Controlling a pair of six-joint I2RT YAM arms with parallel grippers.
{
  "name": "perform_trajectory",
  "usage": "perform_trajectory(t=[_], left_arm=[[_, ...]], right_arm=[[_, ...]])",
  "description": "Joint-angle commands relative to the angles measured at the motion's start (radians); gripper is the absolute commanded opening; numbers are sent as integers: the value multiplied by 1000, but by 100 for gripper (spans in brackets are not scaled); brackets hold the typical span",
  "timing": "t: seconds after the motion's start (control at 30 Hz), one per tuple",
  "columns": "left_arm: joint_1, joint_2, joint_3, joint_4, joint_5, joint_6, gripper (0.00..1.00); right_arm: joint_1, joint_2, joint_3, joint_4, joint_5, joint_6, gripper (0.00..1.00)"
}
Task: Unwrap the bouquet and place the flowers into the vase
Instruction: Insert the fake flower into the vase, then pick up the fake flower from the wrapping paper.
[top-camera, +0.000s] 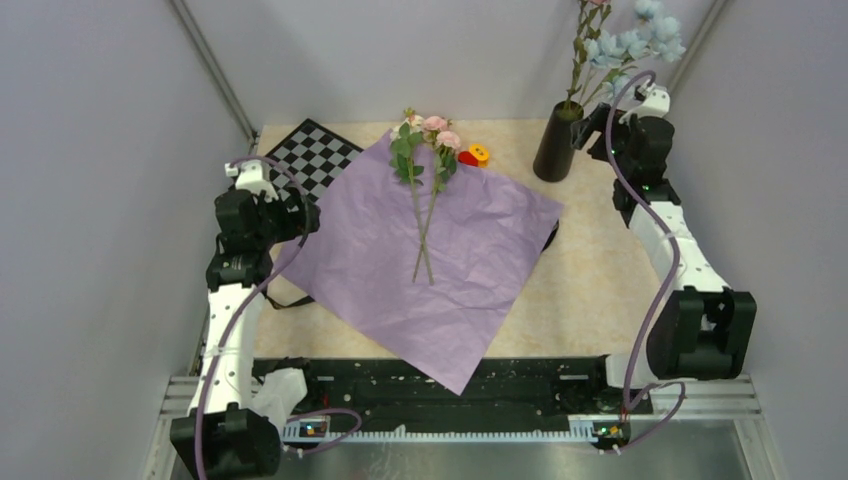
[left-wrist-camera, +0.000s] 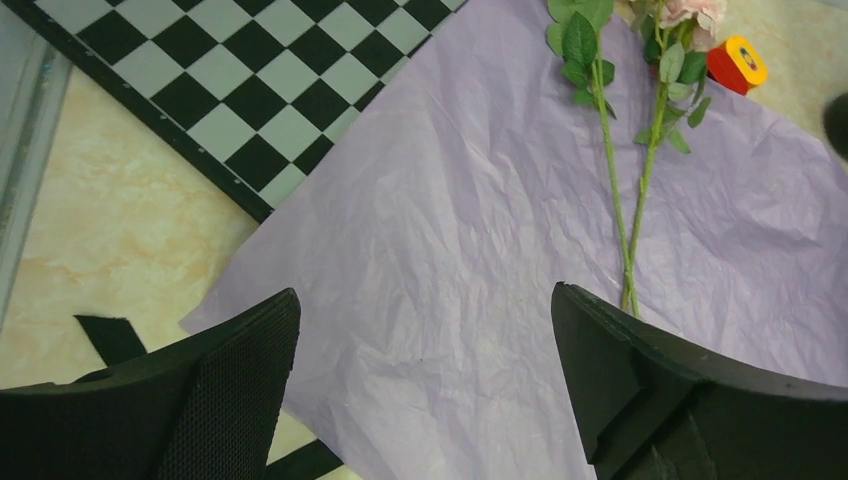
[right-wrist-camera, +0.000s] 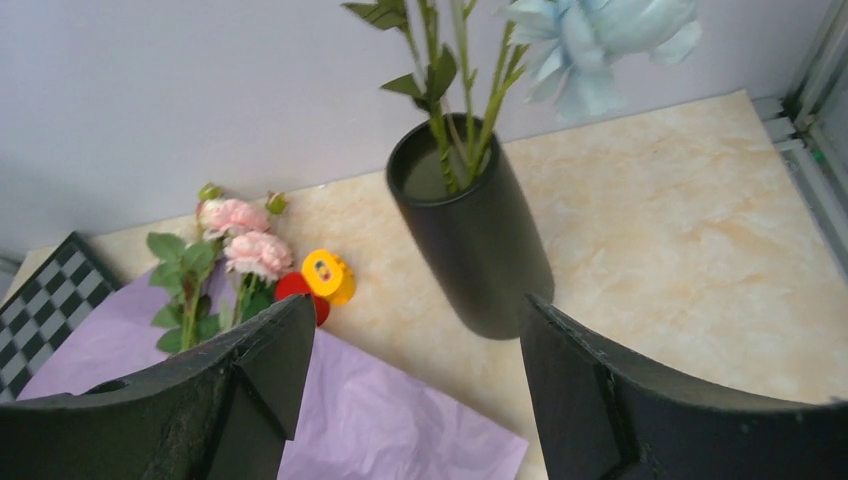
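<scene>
The bouquet's paper (top-camera: 440, 255) lies unwrapped and flat, lilac side up, with two pink-flowered stems (top-camera: 425, 215) crossed on it; the same stems (left-wrist-camera: 625, 190) show in the left wrist view. The dark vase (top-camera: 556, 142) stands at the back right and holds light-blue flowers (top-camera: 640, 35) and a pink one. The vase (right-wrist-camera: 470, 235) with stems in it stands in the middle of the right wrist view. My right gripper (top-camera: 600, 128) hovers just right of the vase, open and empty. My left gripper (top-camera: 305, 215) is open at the paper's left edge, holding nothing.
A black-and-white checkered board (top-camera: 312, 155) lies at the back left, partly under the paper. A small red-and-yellow toy block (top-camera: 474, 155) sits near the pink blooms. A black ribbon strip (left-wrist-camera: 110, 338) lies on the table by the left gripper. Grey walls close in the sides.
</scene>
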Motion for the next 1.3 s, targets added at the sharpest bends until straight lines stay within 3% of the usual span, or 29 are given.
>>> perform_trajectory(t=[0.0, 0.13, 0.27, 0.47, 0.67, 0.9, 1.27], left_arm=[[-44, 17, -2, 42, 38, -1, 99], [-138, 35, -7, 65, 12, -50, 98], [-270, 68, -8, 95, -33, -120, 97], [-364, 161, -48, 250, -2, -326, 96], [-390, 312, -51, 424, 48, -495, 94], [-412, 537, -24, 686, 62, -643, 91], [-421, 874, 142, 810, 135, -640, 74]], right_arm=[[89, -101, -14, -141, -51, 30, 75], [181, -174, -53, -234, -54, 38, 73], [281, -244, -146, -219, -84, 65, 73], [424, -278, -252, -168, -90, 131, 71], [455, -285, -324, -101, -127, 183, 64], [455, -358, -358, -140, -102, 138, 61], [454, -451, -388, -150, -113, 148, 56]])
